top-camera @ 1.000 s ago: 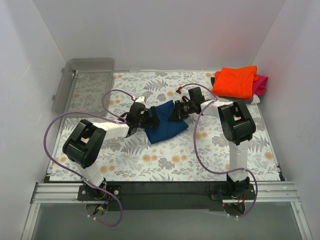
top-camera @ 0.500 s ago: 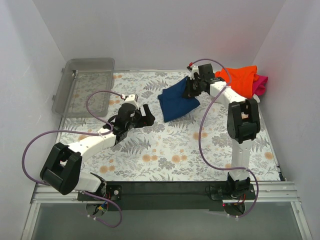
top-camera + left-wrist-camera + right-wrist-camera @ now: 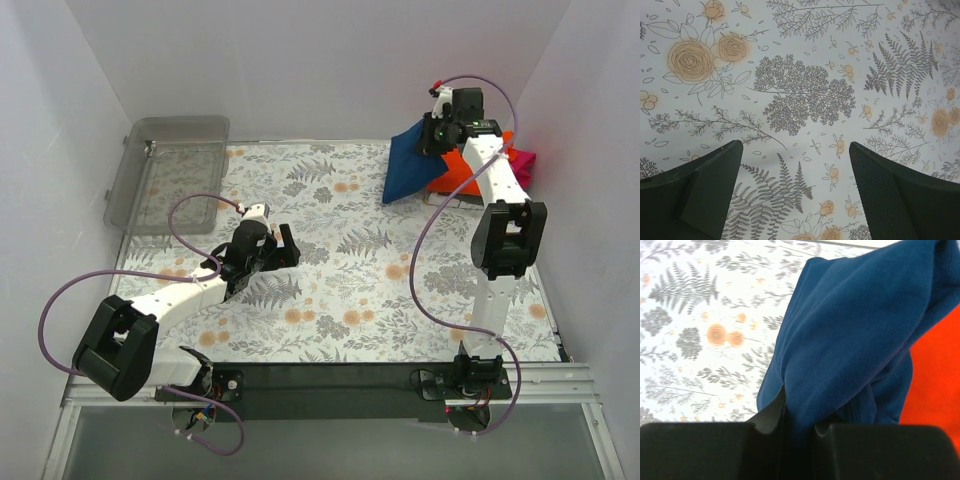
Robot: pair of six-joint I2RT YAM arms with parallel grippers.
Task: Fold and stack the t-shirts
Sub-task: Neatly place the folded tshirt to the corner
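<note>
My right gripper (image 3: 799, 426) is clenched on the navy t-shirt (image 3: 850, 330), which drapes out ahead of it; the orange t-shirt (image 3: 935, 385) lies just to its right.

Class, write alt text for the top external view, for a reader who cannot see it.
The right gripper, shut on a navy t-shirt, holds it hanging at the edge of the orange t-shirt in the far right corner. The left gripper is open and empty above the floral table.
</note>
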